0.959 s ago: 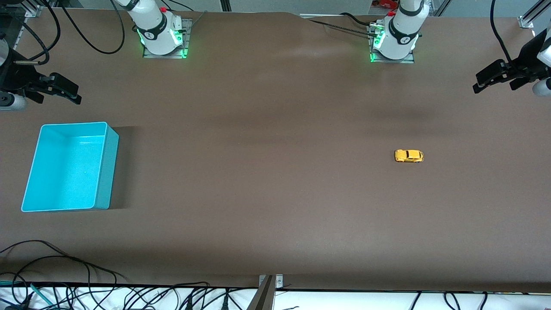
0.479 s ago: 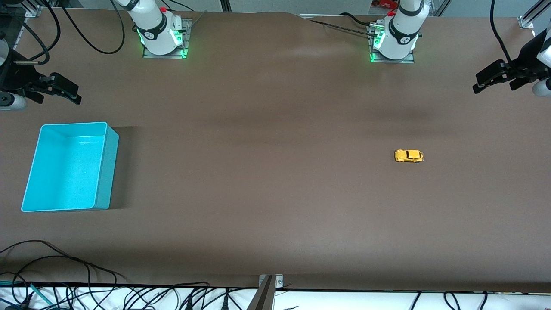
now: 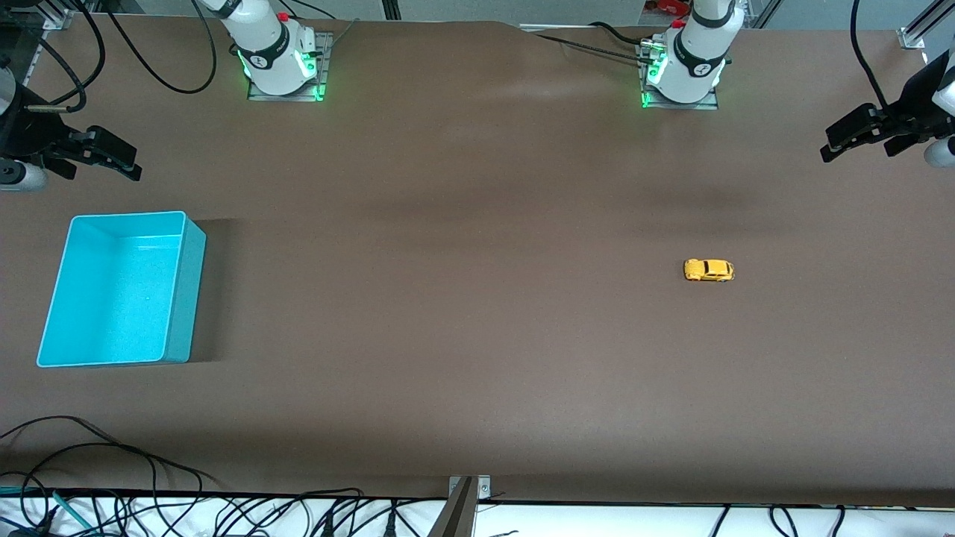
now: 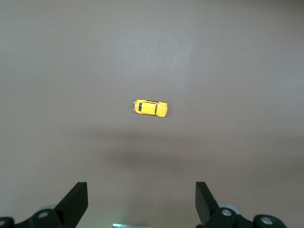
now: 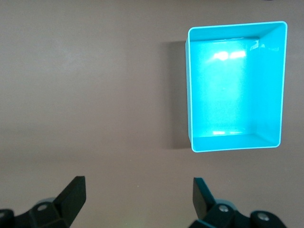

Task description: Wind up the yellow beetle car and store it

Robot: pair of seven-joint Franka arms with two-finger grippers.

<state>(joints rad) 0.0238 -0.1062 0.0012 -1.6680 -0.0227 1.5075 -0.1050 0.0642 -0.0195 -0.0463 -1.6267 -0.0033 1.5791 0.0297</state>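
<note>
The yellow beetle car [image 3: 709, 270] [image 4: 150, 108] stands on its wheels on the brown bench [image 3: 462, 298], toward the left arm's end, with bare surface all around it. The left gripper [image 3: 858, 138] [image 4: 141, 202] hangs in the air over that end of the bench, well apart from the car, fingers spread wide and holding nothing. The turquoise bin [image 3: 179, 298] [image 5: 281, 85] sits at the right arm's end. The right gripper [image 3: 101, 155] [image 5: 139, 198] hangs over the bench near the bin, fingers likewise wide apart.
</note>
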